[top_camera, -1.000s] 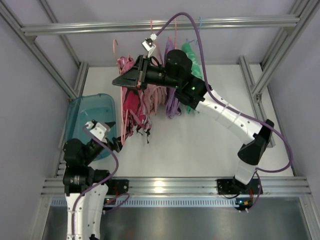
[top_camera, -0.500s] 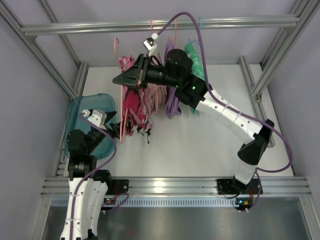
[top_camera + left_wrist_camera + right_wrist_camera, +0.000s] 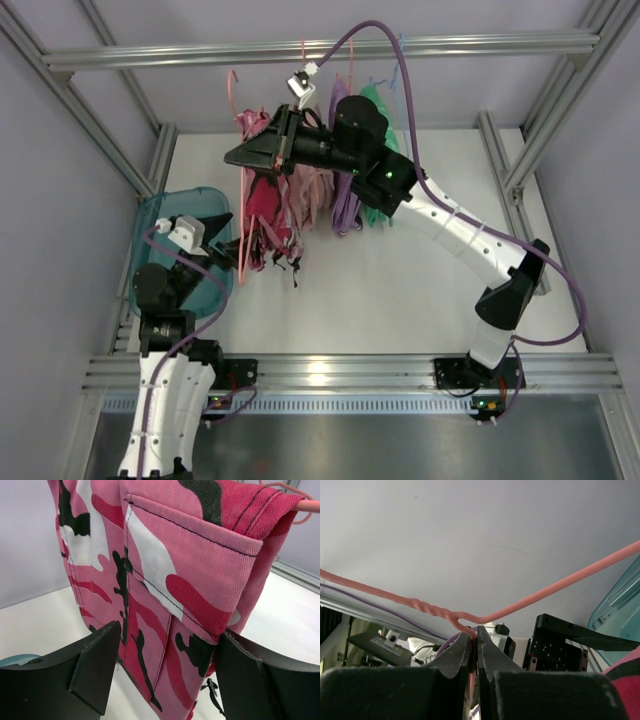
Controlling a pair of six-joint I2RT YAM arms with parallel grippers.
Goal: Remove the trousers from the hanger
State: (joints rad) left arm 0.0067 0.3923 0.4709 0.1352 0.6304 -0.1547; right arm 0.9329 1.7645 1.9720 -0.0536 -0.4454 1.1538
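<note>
- The trousers [image 3: 175, 595] hung draped over the hanger [image 3: 430, 608], just beside other hanging garments [image 3: 345, 205].
- I had the right gripper [image 3: 474, 647] clenched on the hanger's wire just below its twisted neck.
- My left gripper [image 3: 167, 655] stood released, jaws wide either side of the trousers' lower fabric.

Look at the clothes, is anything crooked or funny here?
Yes. The hanger is not hanging freely: the right gripper pinches it near its twisted neck, and its hook seems off the rail. The trousers droop over it, bunched, with the left gripper open on either side.
</note>
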